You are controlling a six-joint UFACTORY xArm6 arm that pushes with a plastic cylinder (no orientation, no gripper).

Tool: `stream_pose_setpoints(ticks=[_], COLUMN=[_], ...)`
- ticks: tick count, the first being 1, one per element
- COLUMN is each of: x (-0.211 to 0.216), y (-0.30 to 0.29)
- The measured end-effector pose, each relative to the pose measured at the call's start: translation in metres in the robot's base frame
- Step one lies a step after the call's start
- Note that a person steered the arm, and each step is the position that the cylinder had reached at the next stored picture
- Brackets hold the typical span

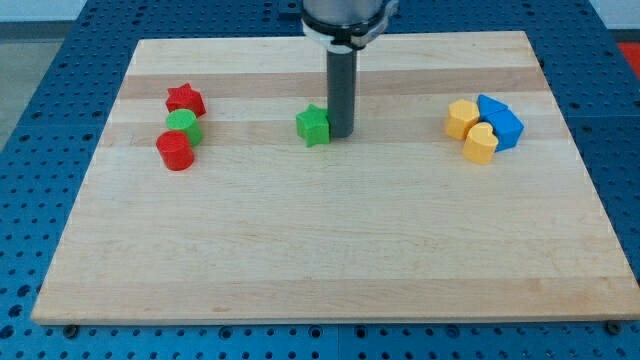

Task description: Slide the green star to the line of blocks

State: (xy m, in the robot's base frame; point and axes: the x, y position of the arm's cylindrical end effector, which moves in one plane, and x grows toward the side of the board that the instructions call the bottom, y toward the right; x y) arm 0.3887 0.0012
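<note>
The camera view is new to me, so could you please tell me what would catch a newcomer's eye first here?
First, the dark rod near the board's middle, with my tip right beside the green star on its right. At the view's left, a red star, green cylinder and red cylinder form a short line. At the right, two yellow blocks huddle against two blue blocks.

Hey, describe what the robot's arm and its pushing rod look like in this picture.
Only the arm's end shows: a silver-grey round housing with a black ring beneath it, cut off by the view's top. From it hangs a straight, dark grey cylindrical rod. My tip is plain and blunt. No cables or markings are visible.
</note>
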Motion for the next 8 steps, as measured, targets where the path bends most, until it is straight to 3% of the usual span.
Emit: stream_pose_setpoints(ticks=[5,8], x=[0.000,-0.003], y=[-0.101,-0.119])
